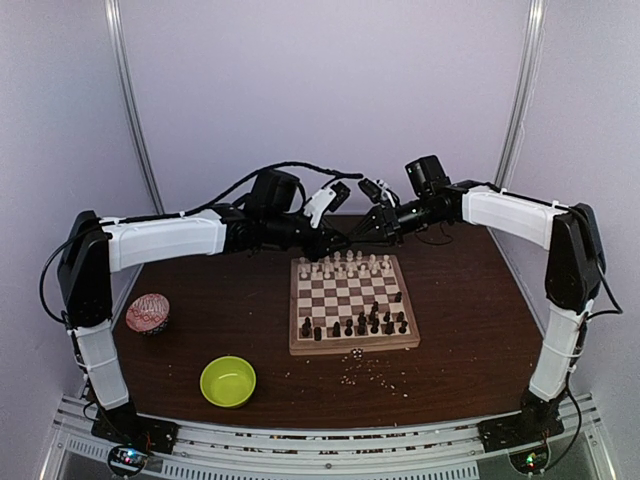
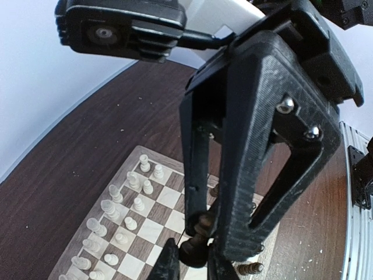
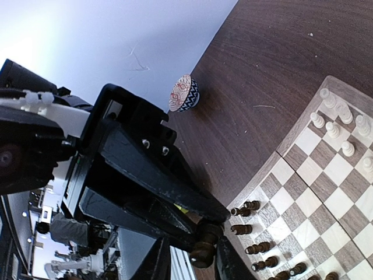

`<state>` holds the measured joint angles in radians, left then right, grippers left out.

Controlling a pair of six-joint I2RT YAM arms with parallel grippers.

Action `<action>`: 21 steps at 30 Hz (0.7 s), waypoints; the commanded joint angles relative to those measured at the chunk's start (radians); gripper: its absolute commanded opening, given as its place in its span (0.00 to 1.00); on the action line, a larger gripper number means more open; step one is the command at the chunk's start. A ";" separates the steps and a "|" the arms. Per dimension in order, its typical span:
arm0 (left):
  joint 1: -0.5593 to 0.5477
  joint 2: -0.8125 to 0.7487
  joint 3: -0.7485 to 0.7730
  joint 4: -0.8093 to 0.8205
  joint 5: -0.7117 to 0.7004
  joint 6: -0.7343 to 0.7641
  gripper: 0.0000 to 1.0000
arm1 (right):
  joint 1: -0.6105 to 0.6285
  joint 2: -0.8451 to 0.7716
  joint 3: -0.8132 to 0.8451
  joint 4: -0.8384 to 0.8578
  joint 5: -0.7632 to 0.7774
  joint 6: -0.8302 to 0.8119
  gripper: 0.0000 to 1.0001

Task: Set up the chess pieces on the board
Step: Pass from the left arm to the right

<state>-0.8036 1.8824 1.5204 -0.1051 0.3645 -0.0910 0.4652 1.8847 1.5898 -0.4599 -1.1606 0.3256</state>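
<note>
The 2 arms meet in the air over the far edge of the board [image 1: 350,347], which lies about mid-worktop, a little toward the far edge. Between them is 1 dark brown piece [image 2: 195,252]. The left pincer [image 2: 193,267] is narrow, its tips close against the base of that piece. The right pincer [image 3: 192,265] is narrow too and comes at the same piece from the opposite side, nearer its top. This looks like a hand-over from 1 arm to the other, probably so the piece ends up upright and within reach of its square. Both appear to grip it, and I cannot tell which one bears the weight.

The cream pieces [image 1: 345,265] stand in the 2 rows along the board's far side. The dark pieces [image 1: 360,325] stand along its near side, with what look like gaps in that line, so the raised piece most likely belongs there.

There are 2 containers on the worktop [image 1: 460,330], both well apart from the board on the left. A lime-green bowl [image 1: 228,381] sits by the near edge, and only its green inside shows, with no pieces visible in it. A small patterned bowl [image 1: 148,313] sits close to the left edge. Its inside is too small and too busy with pattern to tell whether it holds anything. Pale crumbs [image 1: 372,375] lie loose between the board and the near edge.
</note>
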 commanded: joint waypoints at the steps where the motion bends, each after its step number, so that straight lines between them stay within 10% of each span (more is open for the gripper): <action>1: -0.009 -0.039 0.001 0.060 0.022 -0.005 0.10 | 0.001 0.013 0.016 0.095 -0.027 0.069 0.24; 13: -0.009 -0.040 -0.004 0.058 0.009 0.004 0.19 | -0.001 0.014 -0.009 0.141 -0.016 0.091 0.12; 21: 0.038 -0.168 -0.092 -0.006 -0.094 0.009 0.41 | 0.014 0.030 0.152 -0.269 0.219 -0.331 0.11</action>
<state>-0.8024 1.8336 1.4815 -0.1131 0.3233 -0.0872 0.4622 1.9076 1.6554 -0.5270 -1.0935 0.2451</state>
